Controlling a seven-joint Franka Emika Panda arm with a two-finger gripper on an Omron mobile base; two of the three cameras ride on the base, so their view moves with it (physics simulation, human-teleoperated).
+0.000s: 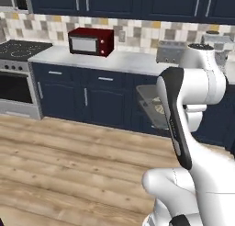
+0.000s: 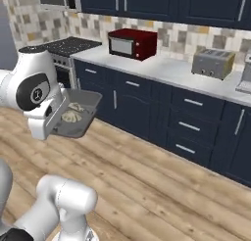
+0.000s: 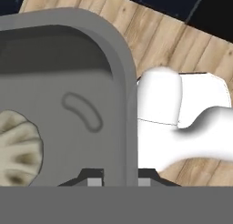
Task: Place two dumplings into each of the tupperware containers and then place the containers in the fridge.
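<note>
You had end effector (image 3: 116,180) pinched on wall of container (image 2: 73,115), carried mid-air over floor (image 2: 162,186), well off table (image 2: 166,68). Dumplings (image 2: 71,116) sat inside. Loading looked done for this one; fridge placement was left.

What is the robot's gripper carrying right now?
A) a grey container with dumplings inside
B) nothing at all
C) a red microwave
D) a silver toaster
A: the gripper pinches the wall of the grey container, held above the wooden floor, with dumplings lying inside it.
</note>
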